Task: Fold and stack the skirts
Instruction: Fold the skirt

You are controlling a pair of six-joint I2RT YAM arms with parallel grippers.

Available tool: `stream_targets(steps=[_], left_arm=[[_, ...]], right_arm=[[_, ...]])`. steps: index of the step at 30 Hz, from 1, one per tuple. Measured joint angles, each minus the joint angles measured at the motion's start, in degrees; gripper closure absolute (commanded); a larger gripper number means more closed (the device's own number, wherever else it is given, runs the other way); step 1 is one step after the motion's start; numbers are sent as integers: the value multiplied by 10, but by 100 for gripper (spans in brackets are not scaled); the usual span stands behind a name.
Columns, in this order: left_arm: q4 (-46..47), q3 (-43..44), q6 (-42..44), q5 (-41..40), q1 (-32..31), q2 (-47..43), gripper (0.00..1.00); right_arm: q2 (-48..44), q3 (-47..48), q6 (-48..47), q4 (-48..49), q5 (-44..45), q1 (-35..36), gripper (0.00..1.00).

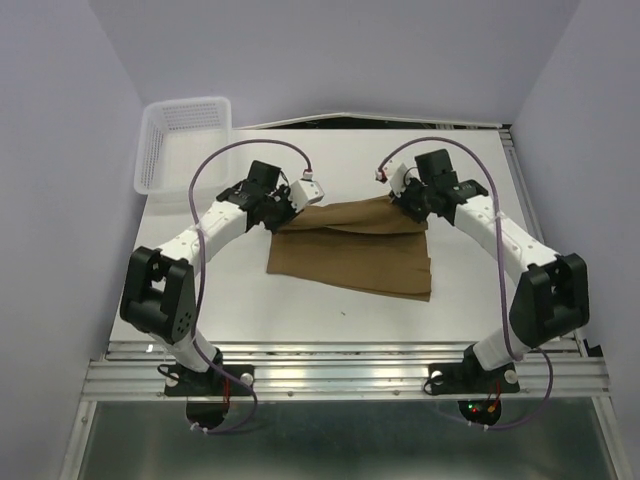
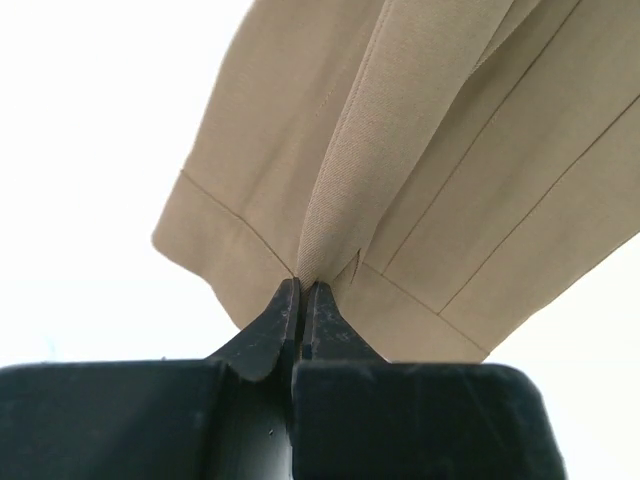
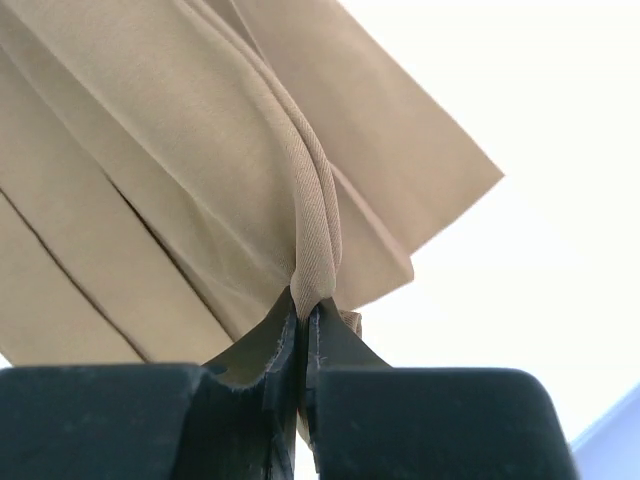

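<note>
Skirt [image 1: 352, 258] rests on bench [image 1: 300, 310], far edge raised. Left fingers [image 2: 283, 318] clamp one far corner; right fingers [image 3: 283, 335] clamp the other.

The top camera sits high above and behind the two arm bases and looks forward and down across the table [image 1: 230, 295] to the far wall. It is far enough back to take in both arms, the whole skirt [image 1: 350, 260] and the basket [image 1: 150, 165] at the far left corner.

The left wrist camera sits just behind the left gripper [image 2: 303, 288] and looks along its fingers, so close that cloth fills most of the view. The right wrist camera looks past the right gripper [image 3: 306, 305] in the same way.

Each wrist view shares with the top view the gripper and the pinched far corner of the skirt on its own side, with much of the cloth and some white table top beyond. The two wrist views show opposite ends of that far edge.
</note>
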Motion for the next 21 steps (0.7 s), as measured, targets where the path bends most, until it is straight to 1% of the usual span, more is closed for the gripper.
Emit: stream_targets(steps=[4,7,10,12,13,14,15,16,17,18,21], left_arm=[[-28,14,8,3,0,-35,100],[-52,6,24,12,-4,-61,100],[-62,-35,40,29,-12,-83,99],[-63,-70,46,38,-21,-87,73],[-58,-95,47,40,-29,-86,63],[-56,-114,50,44,-35,-81,59],[-56,-130,49,46,-40,-74,50],[-55,-144,48,50,-43,-66,45],[-56,-151,50,50,-44,-63,42],[-59,-164,50,49,-43,-61,37],[-76,-182,54,57,-39,-81,34]], right_arm=[[-51,8,-15,-37,-8,-4,99],[-109,-43,-30,-43,-14,-3,99],[-139,-105,-39,-50,-26,-2,99],[-135,-141,-42,-50,-36,-2,83],[-132,-158,-43,-45,-39,-2,80],[-128,-176,-49,-41,-43,-2,62],[-121,-197,-52,-40,-46,-2,45],[-113,-209,-50,-43,-44,0,29],[-107,-214,-54,-47,-44,-1,25],[-99,-216,-54,-57,-43,0,23],[-104,-215,-53,-73,-49,-5,22]])
